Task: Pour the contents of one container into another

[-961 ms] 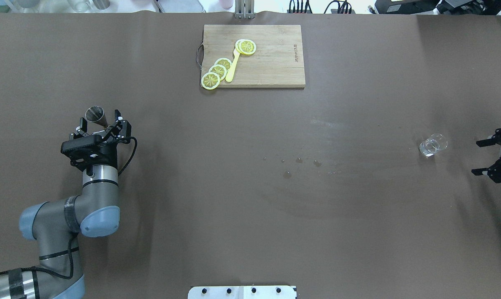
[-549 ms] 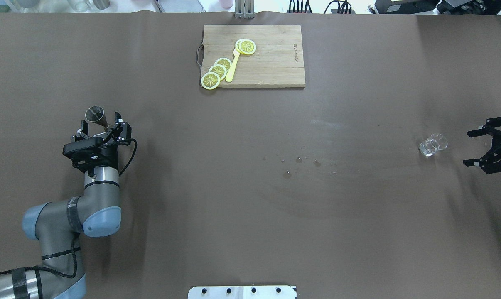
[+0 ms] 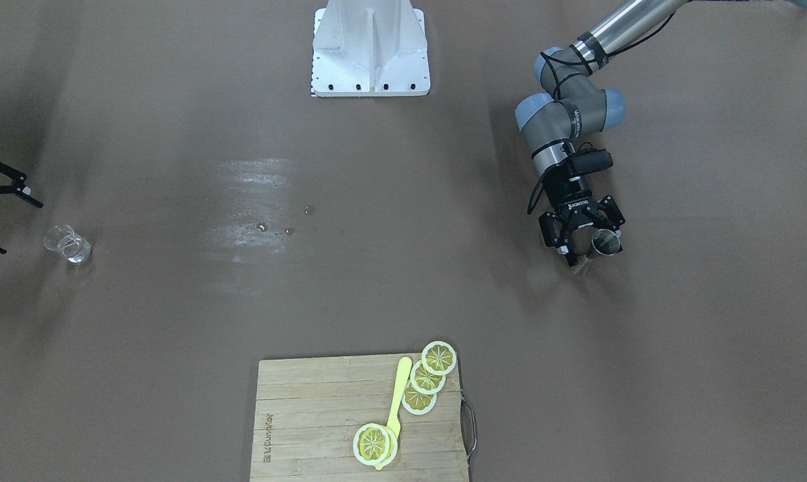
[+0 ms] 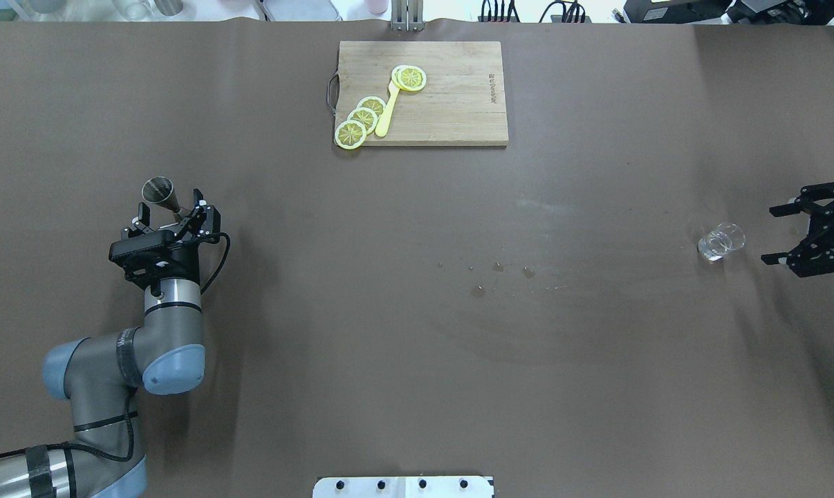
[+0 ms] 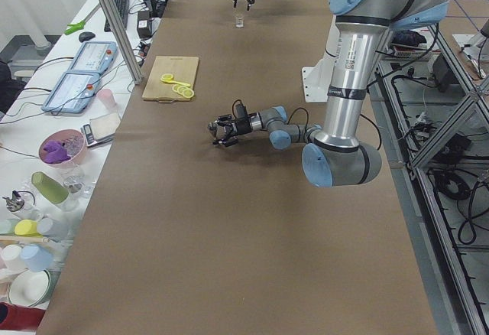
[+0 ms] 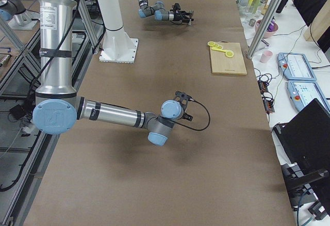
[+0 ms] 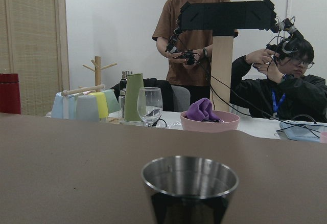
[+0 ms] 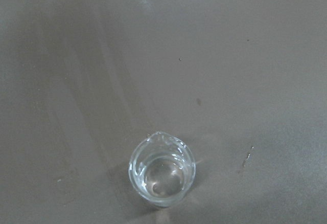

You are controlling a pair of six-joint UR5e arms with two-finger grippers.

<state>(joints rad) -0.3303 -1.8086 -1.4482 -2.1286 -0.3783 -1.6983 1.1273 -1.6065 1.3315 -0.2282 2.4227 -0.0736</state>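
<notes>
- A brown cover [image 4: 417, 360] spans the long table on every side of the jaws.
- Ahead of the left gripper's [image 4: 169, 201] jaws, a white wall [image 7: 102, 24] and a slatted screen [image 7: 30, 45] close the room.
- Between jaws and wall, a side bench [image 7: 260, 126] carries cups, a wine glass [image 7: 149, 105] and a pink bowl [image 7: 209, 121].
- Behind the bench are a standing person [image 7: 196, 29] and a seated one [image 7: 286, 91].
- Grey floor [image 5: 458, 297] strewn with cables lies to the jaws' rear.

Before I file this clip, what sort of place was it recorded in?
Most likely a robotics lab set up for teleoperated recording: a long covered table, control pendants beside it, and people working handheld controllers. The cutting board looks like a staged prop.
</notes>
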